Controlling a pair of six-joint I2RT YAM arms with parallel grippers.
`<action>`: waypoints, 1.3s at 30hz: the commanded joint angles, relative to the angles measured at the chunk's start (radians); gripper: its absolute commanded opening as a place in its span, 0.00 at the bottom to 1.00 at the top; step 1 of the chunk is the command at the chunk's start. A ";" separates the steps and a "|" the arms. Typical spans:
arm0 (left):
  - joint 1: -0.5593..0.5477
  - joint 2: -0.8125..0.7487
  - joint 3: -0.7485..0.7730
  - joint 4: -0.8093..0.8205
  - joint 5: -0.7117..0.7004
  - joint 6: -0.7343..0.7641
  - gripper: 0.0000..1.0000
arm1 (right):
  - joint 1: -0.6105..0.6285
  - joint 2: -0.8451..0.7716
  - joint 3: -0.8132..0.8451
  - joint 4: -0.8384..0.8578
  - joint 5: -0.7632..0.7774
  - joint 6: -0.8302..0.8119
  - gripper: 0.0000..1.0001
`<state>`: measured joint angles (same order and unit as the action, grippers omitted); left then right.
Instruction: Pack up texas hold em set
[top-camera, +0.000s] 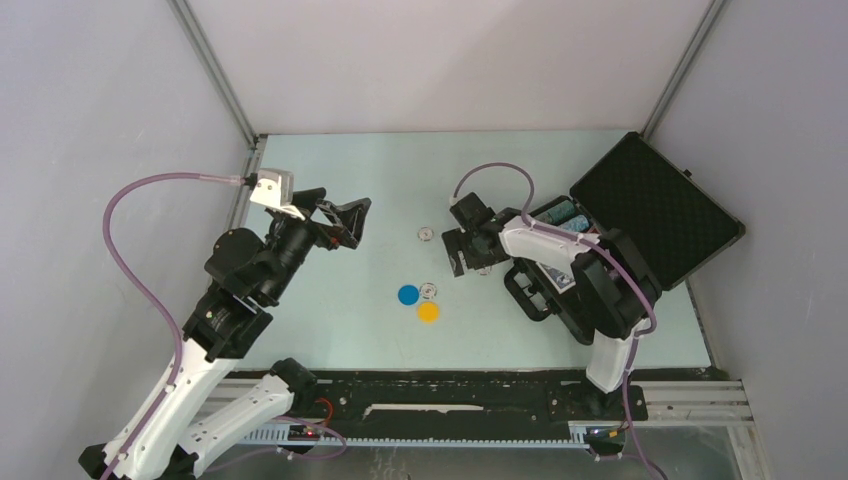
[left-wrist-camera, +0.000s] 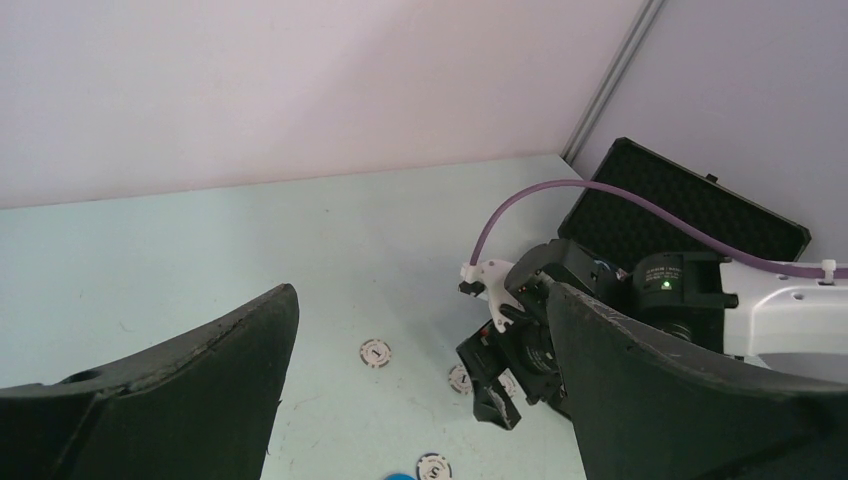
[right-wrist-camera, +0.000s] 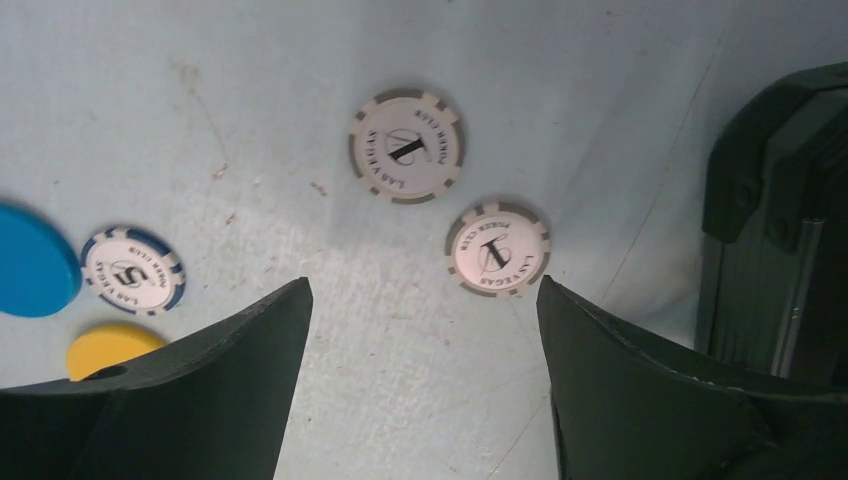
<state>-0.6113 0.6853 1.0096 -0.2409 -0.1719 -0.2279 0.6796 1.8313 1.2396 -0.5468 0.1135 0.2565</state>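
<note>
1. Top view: black case (top-camera: 655, 210) lies open at the right of the table (top-camera: 340, 180); blue disc (top-camera: 408, 294) and yellow disc (top-camera: 428, 312) lie mid-table.
2. Left wrist: left gripper (left-wrist-camera: 420, 300) has jaws wide, empty.
3. Right wrist: right gripper (right-wrist-camera: 425, 290) has jaws wide, empty, with a grey-edged chip (right-wrist-camera: 497, 249) just ahead.

The left arm is holding still and the right arm is moving low over the chips, the left gripper (top-camera: 350, 222) and right gripper (top-camera: 452, 252) spreading their fingers wide.

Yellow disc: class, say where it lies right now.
Top view: the yellow disc lies near the middle of the table, close right of the blue disc and on the near side of a blue-edged chip.
</note>
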 joint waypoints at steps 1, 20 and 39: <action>-0.006 -0.007 -0.025 0.036 0.003 -0.002 1.00 | -0.048 0.013 0.046 -0.004 -0.007 0.021 0.91; -0.007 0.009 -0.027 0.035 -0.001 0.001 1.00 | -0.079 0.099 0.054 -0.005 0.027 0.033 0.82; -0.006 0.006 -0.027 0.035 0.002 -0.001 1.00 | -0.057 0.081 -0.005 0.028 -0.029 0.076 0.59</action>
<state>-0.6113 0.6937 1.0096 -0.2409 -0.1722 -0.2279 0.6186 1.9148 1.2625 -0.5251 0.1097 0.3012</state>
